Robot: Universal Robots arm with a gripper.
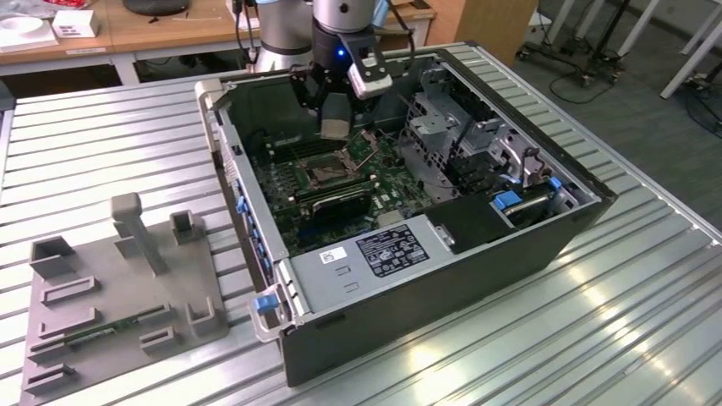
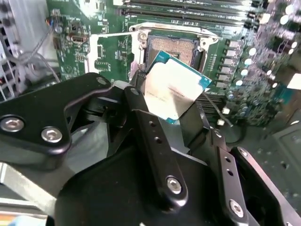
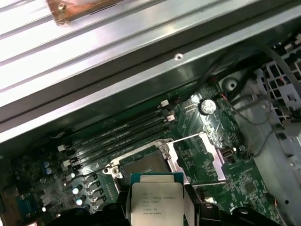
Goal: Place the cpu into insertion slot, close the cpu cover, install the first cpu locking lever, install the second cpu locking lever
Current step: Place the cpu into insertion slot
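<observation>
My gripper hangs inside the open computer case, shut on the cpu. The cpu is a small square chip with a pale metal top, pinched by its edges between two black fingers. It is held tilted, above and apart from the insertion slot, whose pin field lies bare. In the first wrist view the cpu sits just short of the slot. The cpu cover, a thin metal frame, is swung open beside the slot. A thin locking lever sticks out on the slot's other side.
The black case lies on its side on a slatted metal table. Memory slots run alongside the socket. A drive cage and cables crowd the exterior view's right. A grey fixture tray sits at the left.
</observation>
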